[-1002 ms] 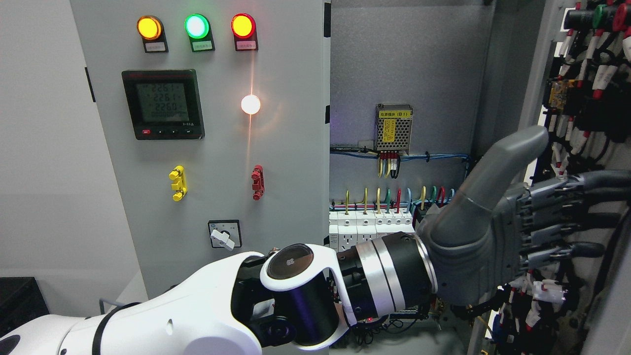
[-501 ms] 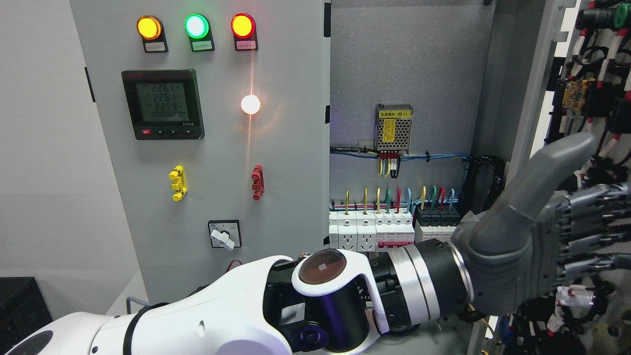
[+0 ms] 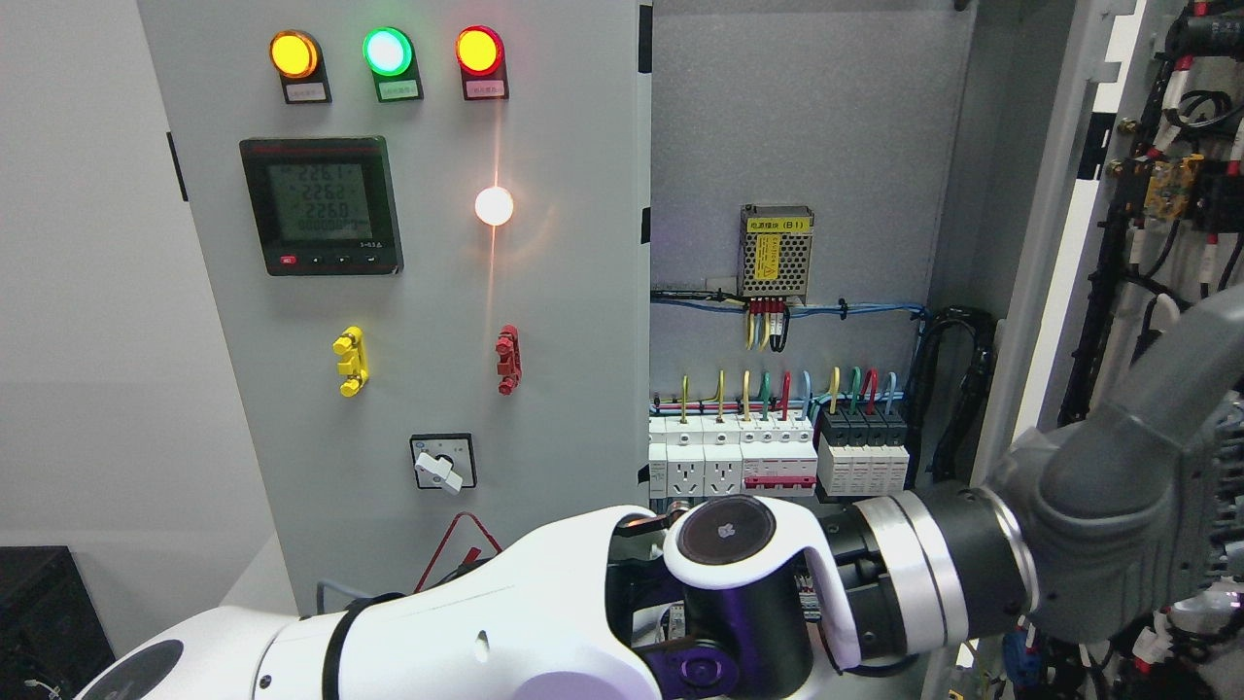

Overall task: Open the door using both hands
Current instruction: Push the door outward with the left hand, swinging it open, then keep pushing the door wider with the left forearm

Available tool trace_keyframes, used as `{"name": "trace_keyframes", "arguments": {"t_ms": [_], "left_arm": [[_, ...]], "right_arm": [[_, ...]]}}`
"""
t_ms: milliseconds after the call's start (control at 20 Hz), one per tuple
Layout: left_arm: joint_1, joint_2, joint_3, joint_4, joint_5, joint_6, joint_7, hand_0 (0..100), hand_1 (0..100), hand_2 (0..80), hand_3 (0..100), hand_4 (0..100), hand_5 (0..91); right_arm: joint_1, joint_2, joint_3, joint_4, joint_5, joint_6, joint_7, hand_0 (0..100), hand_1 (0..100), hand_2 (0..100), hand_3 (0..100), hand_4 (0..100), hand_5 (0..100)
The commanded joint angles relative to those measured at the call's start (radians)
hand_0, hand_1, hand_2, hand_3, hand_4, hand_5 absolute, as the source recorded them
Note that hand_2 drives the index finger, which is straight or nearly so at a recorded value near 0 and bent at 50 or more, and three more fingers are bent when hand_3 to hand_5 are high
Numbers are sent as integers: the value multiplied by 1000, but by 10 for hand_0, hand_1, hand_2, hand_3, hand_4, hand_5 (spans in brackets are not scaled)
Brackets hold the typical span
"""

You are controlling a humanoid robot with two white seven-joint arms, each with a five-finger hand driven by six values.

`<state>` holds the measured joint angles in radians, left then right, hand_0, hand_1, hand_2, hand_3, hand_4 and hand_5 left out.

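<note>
The right-hand cabinet door stands swung well out at three o'clock, its inner face with wiring looms turned toward the camera and the cabinet interior exposed. On this evidence the right leaf is largely opened. The left door, from nine to twelve o'clock, is shut flush, so that leaf remains to be done.

The left hand, its arm entering from seven o'clock and reaching across, sits at four o'clock against the open door's inner side. The thumb is raised; the fingers run off the frame edge, so whether they are released or grasping the door cannot be told. The right arm is out of view.

Count on the shut door: three top indicator lamps (amber, green, red), one white lamp, one meter, two handles, yellow and red, one rotary switch. Inside: one mesh power supply, one row of breakers.
</note>
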<state>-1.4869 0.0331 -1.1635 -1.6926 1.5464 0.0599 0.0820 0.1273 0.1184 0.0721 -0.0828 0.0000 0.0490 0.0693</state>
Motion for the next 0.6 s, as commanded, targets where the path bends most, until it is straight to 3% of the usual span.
{"name": "trace_keyframes", "arguments": {"t_ms": [0,150,300,551], "left_arm": [[-15,-128,-16,131,0,-2,-1,0,0,0,0,0,0],[-19,-156,-18,162,-3,1,-1,0,0,0,0,0,0],[-9,-191,-16,195,-84,1,-1,0,0,0,0,0,0],[-15,-210,-18,229,-94,1,-1,0,0,0,0,0,0]], "right_arm": [[0,0,0,0,-23,0,3,191,0,0,0,0,0],[0,0,0,0,-23,0,3,191,0,0,0,0,0],[0,0,0,0,-23,0,3,191,0,0,0,0,0],[0,0,0,0,-23,0,3,191,0,0,0,0,0]]}}
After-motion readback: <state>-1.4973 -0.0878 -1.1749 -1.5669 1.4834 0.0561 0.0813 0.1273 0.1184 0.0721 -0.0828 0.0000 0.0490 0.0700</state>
